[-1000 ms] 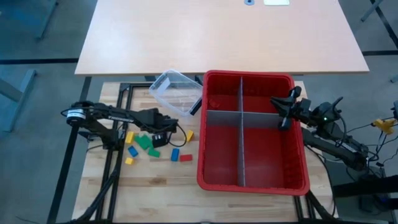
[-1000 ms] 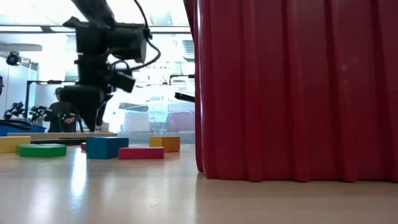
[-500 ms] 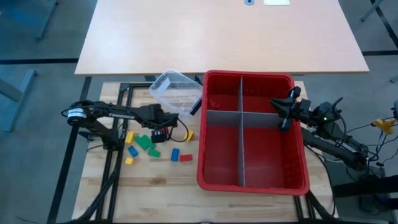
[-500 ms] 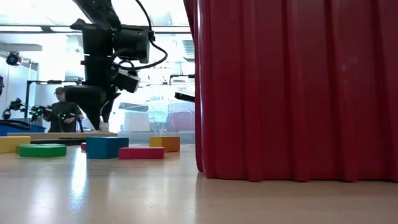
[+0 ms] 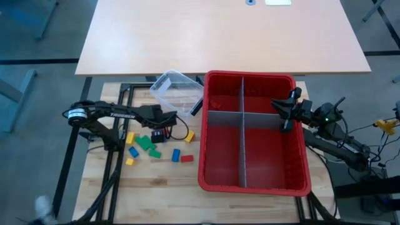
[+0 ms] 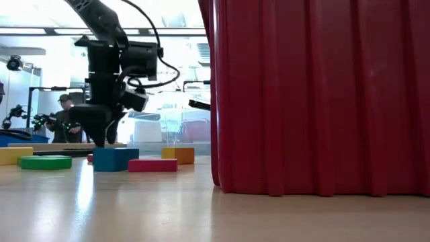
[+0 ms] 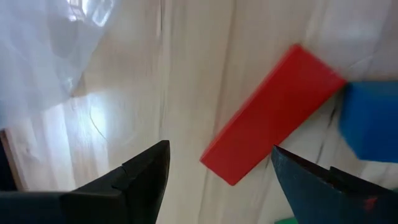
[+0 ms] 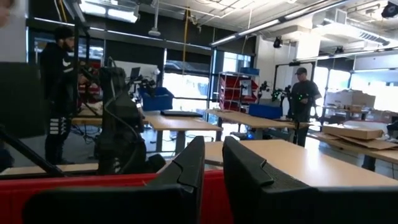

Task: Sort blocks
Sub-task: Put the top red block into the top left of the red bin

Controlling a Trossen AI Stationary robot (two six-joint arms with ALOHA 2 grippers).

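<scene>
Left gripper fingers spread wide, straddling one end of a red bar block flat on the worktop; centre over it before closing. Right gripper fingers nearly shut, above the red bin.

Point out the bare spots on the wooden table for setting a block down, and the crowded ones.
Free: the wood strip in front of the red bin and the scattered blocks. Crowded: between the clear tub and the blocks, where the left gripper hangs open. The right gripper waits over the bin.
</scene>
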